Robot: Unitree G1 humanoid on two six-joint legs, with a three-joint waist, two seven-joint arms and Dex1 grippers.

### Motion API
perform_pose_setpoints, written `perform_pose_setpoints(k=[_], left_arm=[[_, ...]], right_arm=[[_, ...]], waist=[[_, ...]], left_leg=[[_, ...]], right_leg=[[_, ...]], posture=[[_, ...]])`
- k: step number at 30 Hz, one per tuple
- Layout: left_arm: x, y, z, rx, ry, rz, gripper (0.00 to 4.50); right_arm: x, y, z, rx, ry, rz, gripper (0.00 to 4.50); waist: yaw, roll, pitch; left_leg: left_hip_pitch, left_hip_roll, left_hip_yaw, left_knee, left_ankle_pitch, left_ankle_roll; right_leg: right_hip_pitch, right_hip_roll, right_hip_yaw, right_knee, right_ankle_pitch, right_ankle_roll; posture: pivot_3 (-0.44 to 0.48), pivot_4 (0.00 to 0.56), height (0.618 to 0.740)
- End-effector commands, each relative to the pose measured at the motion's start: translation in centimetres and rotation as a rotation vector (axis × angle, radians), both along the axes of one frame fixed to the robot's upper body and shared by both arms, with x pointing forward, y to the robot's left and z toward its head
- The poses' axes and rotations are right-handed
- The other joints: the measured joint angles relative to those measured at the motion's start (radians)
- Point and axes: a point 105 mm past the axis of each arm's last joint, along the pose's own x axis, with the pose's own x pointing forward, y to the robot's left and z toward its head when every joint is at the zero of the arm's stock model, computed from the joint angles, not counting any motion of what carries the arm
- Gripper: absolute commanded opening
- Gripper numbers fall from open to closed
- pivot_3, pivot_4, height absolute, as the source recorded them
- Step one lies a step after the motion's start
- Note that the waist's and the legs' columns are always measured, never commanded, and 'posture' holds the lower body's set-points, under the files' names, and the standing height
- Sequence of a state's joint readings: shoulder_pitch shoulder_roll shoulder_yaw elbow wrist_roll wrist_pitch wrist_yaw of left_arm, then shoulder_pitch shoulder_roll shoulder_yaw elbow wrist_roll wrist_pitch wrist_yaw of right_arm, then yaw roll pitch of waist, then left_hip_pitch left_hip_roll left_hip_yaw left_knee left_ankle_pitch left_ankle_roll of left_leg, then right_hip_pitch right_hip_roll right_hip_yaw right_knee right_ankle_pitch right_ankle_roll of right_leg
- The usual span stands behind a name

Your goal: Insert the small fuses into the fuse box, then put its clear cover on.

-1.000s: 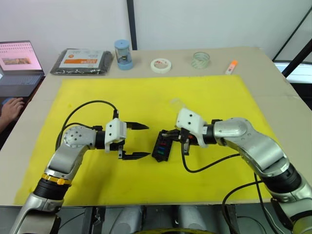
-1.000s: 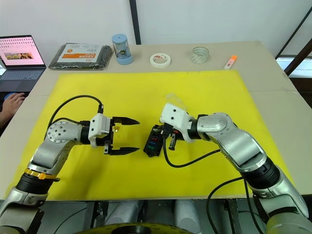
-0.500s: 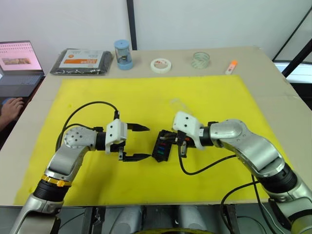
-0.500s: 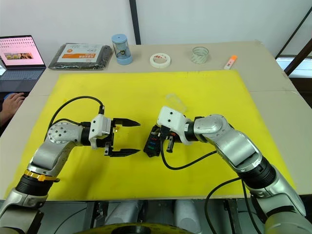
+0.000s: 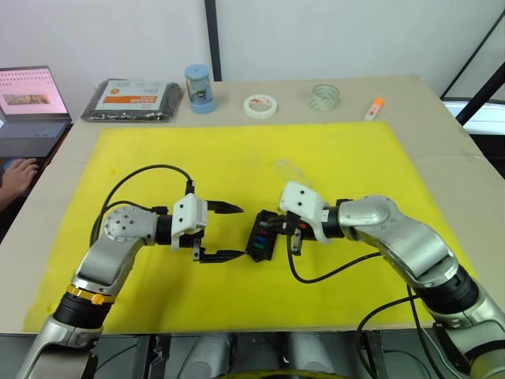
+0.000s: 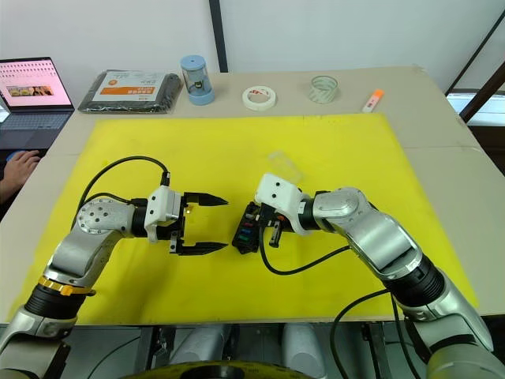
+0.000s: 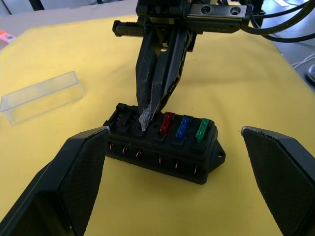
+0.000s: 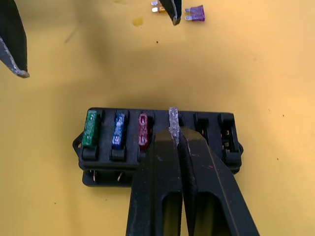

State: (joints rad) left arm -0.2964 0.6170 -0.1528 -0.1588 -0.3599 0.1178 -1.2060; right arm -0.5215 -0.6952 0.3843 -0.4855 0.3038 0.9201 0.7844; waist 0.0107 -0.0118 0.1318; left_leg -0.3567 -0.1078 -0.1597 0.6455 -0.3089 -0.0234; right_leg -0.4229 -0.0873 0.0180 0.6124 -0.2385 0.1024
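The black fuse box (image 5: 259, 237) lies on the yellow mat between my two grippers. A green fuse (image 8: 91, 129), a blue fuse (image 8: 118, 130) and a red fuse (image 8: 143, 129) stand in one row of its slots. My right gripper (image 8: 176, 138) is shut on a pale clear fuse (image 7: 145, 118), whose lower end meets the slot beside the red one. To the box's left my left gripper (image 5: 238, 230) stands open and holds nothing. A purple fuse (image 8: 196, 13) and an amber fuse (image 8: 156, 5) lie loose on the mat by the left gripper. Behind the right wrist, the clear cover (image 7: 42, 96) rests on the mat.
Along the table's far edge stand a black packet with an orange label (image 5: 132, 99), a blue container (image 5: 200, 88), a white tape roll (image 5: 260, 105), a clear tape roll (image 5: 324, 96) and an orange marker (image 5: 374, 107). A laptop (image 5: 28, 99) and a person's hand (image 5: 20, 172) are at the far left.
My right gripper has shifted slightly left and down over the fuse box with the pale fuse. The left gripper has barely moved and stays open.
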Motion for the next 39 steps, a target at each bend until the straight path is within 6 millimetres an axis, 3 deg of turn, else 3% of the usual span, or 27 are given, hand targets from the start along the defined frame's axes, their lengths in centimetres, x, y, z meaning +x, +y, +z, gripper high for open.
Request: perform_pose_setpoints(k=[1, 6, 19, 39], left_arm=[[0.0, 0.0, 0.4, -0.008, -0.034, -0.006, 4.49], [0.1, 0.1, 0.2, -0.007, -0.034, -0.002, 4.49], [0.6, -0.3, 0.3, 0.018, -0.099, -0.016, 4.49], [0.9, -1.3, 1.2, 0.019, -0.134, -0.024, 4.49]], right_arm=[[0.1, 0.0, -0.3, -0.014, -0.015, -0.008, 0.0], [0.2, -0.3, -0.4, -0.027, -0.024, -0.016, 0.0], [0.3, -0.5, 1.6, -0.046, -0.048, -0.006, 0.0], [-0.1, -0.7, 0.9, -0.144, -0.053, 0.065, 0.0]], waist=[[0.0, 0.0, 0.0], [0.0, 0.0, 0.0], [0.002, 0.0, -0.001], [0.002, -0.001, -0.001]], left_leg=[[0.0, 0.0, 0.0, 0.0, 0.0, 0.0], [0.001, 0.0, 0.0, 0.0, 0.0, 0.0], [0.0, 0.0, 0.0, 0.0, 0.0, 0.0], [0.0, 0.0, 0.0, 0.0, 0.0, 0.0]], right_leg=[[0.0, 0.0, 0.0, 0.0, 0.0, 0.0], [0.0, 0.0, 0.0, 0.0, 0.0, 0.0], [0.0, 0.0, 0.0, 0.0, 0.0, 0.0], [0.0, 0.0, 0.0, 0.0, 0.0, 0.0]], posture=[[0.0, 0.15, 0.74], [0.0, 0.15, 0.74], [0.0, 0.15, 0.74], [0.0, 0.15, 0.74]])
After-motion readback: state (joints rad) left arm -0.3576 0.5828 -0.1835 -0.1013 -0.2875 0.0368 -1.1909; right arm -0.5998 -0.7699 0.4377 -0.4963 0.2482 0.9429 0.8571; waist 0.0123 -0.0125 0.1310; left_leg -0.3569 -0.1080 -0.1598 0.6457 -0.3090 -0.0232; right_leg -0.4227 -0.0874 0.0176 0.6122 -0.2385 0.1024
